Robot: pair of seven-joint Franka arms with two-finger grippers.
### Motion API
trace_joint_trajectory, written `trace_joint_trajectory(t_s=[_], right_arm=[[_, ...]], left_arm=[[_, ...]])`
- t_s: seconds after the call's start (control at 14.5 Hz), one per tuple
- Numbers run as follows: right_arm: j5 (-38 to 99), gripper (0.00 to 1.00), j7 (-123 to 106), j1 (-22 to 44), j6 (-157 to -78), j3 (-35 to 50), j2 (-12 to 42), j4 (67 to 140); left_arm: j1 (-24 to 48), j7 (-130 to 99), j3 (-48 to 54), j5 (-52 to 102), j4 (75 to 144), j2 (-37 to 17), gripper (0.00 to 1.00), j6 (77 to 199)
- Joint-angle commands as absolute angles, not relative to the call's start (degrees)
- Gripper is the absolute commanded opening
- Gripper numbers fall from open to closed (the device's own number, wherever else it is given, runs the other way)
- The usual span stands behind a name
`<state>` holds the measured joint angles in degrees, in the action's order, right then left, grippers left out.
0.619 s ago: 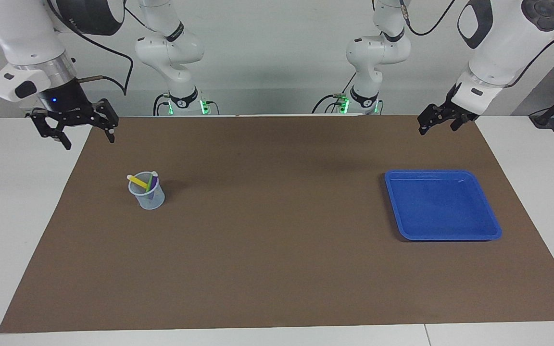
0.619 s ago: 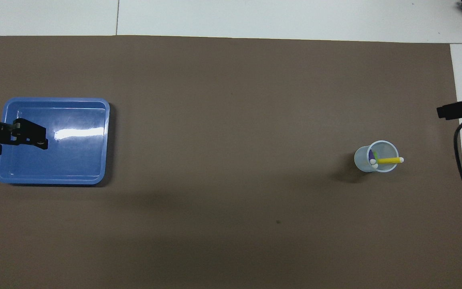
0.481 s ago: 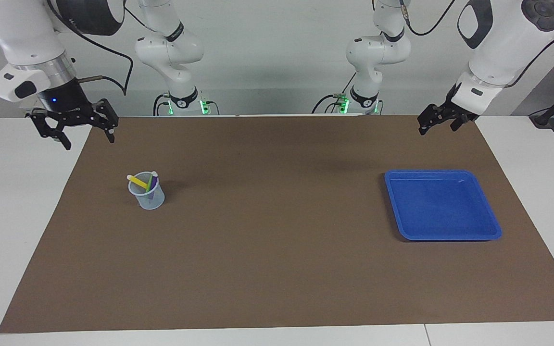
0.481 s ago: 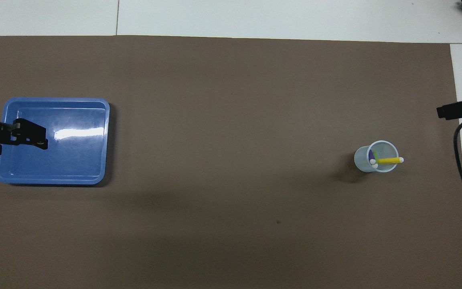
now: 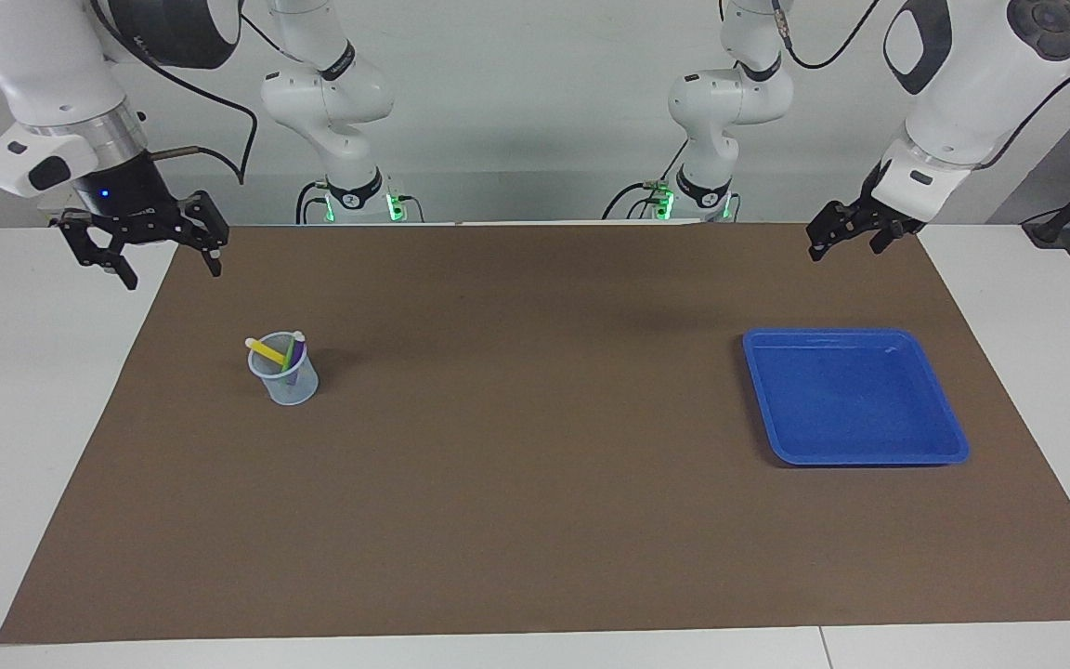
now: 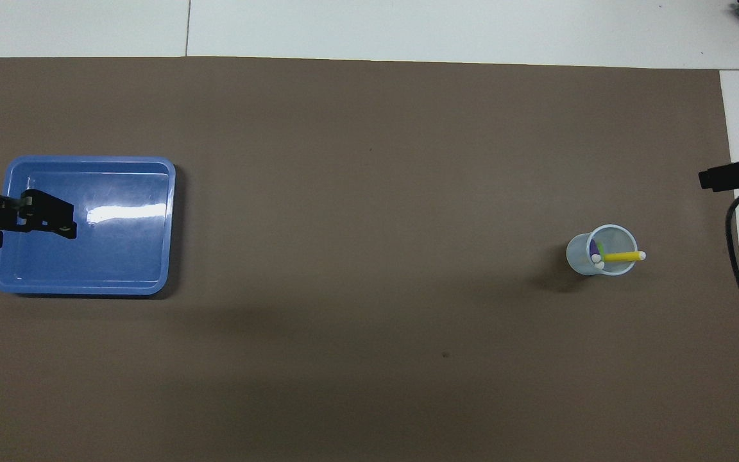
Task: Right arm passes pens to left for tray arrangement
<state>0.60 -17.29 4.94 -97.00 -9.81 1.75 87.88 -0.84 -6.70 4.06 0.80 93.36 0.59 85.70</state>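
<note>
Right gripper (image 5: 143,249): raised, fingers spread wide apart and empty, over the mat's edge at the right arm's end of the table; arm waits.
Left gripper (image 5: 849,232): raised, fingers apart and empty, over the tray at the left arm's end.
Pens (image 5: 280,352): yellow, green and purple, standing tilted in the cup, pale tips up; the yellow one leans out over the rim.
Mesh cup (image 5: 286,379): pale blue, upright on the mat, toward the right arm's end.
Tray (image 5: 854,397): bright blue, flat on the mat toward the left arm's end, well apart from the cup.
Mat (image 5: 535,483): brown sheet covering most of the white table (image 5: 24,372).
</note>
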Motion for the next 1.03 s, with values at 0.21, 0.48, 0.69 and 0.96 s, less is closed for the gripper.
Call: trace_joint_trajectory(t_s=[0.21, 0.48, 0.69, 0.96], right_arm=[[-0.35, 1.00, -16.44, 4.92, -97.03, -9.84, 1.85, 87.54], [-0.35, 1.00, -16.44, 4.92, -97.03, -9.84, 1.85, 87.54], [-0.35, 1.00, -16.44, 5.01, -96.77, -9.84, 1.76, 87.80], [-0.44, 1.00, -16.26, 5.54, -97.38, -9.84, 0.71, 90.25]], left_arm=[[-0.35, -6.68, 3.43, 0.79, 94.22, 1.58, 1.00, 85.52], [-0.35, -6.68, 3.43, 0.79, 94.22, 1.58, 1.00, 85.43], [-0.35, -6.68, 3.43, 0.79, 94.31, 1.58, 1.00, 85.43], [-0.35, -6.68, 3.43, 0.79, 94.22, 1.58, 1.00, 85.43]])
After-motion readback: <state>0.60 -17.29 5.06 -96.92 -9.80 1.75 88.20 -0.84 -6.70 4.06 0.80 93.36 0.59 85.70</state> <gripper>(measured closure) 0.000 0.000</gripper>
